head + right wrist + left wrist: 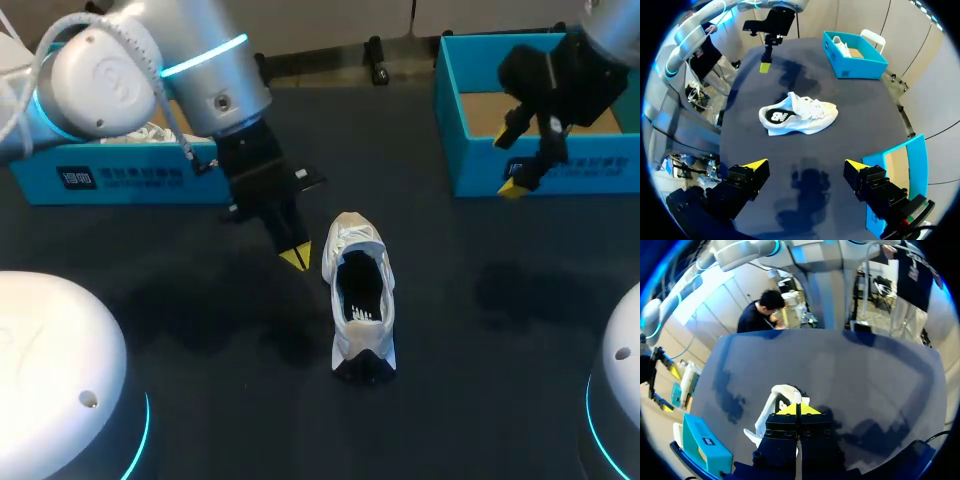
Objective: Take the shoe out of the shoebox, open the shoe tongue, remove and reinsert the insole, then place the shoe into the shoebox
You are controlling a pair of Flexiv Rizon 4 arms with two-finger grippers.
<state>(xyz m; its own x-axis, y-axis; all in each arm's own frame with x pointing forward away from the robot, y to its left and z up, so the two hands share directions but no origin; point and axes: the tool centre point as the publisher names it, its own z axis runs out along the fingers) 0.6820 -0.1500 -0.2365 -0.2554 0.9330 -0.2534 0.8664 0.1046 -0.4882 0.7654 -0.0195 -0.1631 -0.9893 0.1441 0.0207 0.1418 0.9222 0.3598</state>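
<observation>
1. Left end effector [295, 258] is showing its fingers pressed together, gripping nothing, and is hanging just beside the shoe [360, 300], probably for pushing the tongue open.
2. Right end effector [806, 165] is spreading its fingers wide, empty, above the table in front of the shoebox [590, 165]. The shoe is standing well ahead of it on the surface [480, 400].
3. In the left wrist view the end effector body is hiding much of the shoe, so I cannot tell whether the tongue is open.
</observation>
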